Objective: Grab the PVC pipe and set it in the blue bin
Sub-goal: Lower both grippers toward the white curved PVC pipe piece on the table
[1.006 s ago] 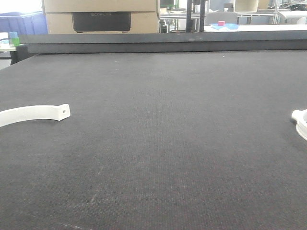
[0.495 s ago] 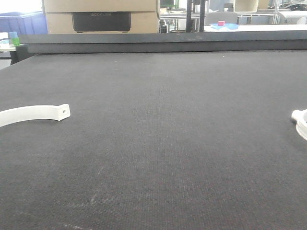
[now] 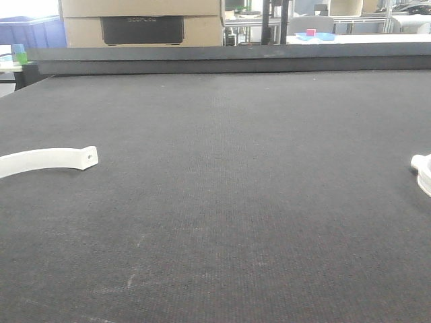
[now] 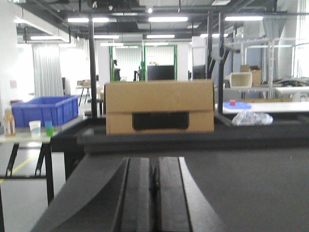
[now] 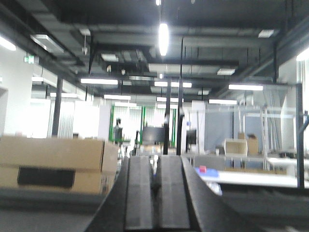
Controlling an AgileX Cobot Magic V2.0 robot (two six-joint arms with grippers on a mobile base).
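— Scanning the front view for the pipe, what lies on the black mat (image 3: 222, 202)?

— Two white pieces, well apart. A curved white strip (image 3: 50, 160) lies flat at the mat's left side. It runs out of the picture at the left and has a small hole near its rounded end. At the right edge a white rounded part (image 3: 423, 173) shows only as a sliver, cut off by the frame. Both rest on the mat. Which of them is the pipe, I cannot tell.

— And the blue bin (image 4: 46, 108)?

— Off the mat, beyond its far left corner. In the left wrist view it stands to the left of the cardboard box (image 4: 159, 106), behind a few cups (image 4: 35, 129) on a side table. The front view shows only its upper part, in the top left corner.

— How does the left gripper (image 4: 154, 162) stand?

— Its two dark fingers (image 4: 137, 193) lie pressed side by side with just a thin seam between them, and nothing is clamped there. It points level along the mat, toward the cardboard box.

— The right gripper (image 5: 155, 162)?

— Likewise drawn together, holding nothing. It is tilted upward, so ceiling lights (image 5: 163, 38) fill much of its view and the cardboard box sits low at the left. That picture is somewhat blurred.
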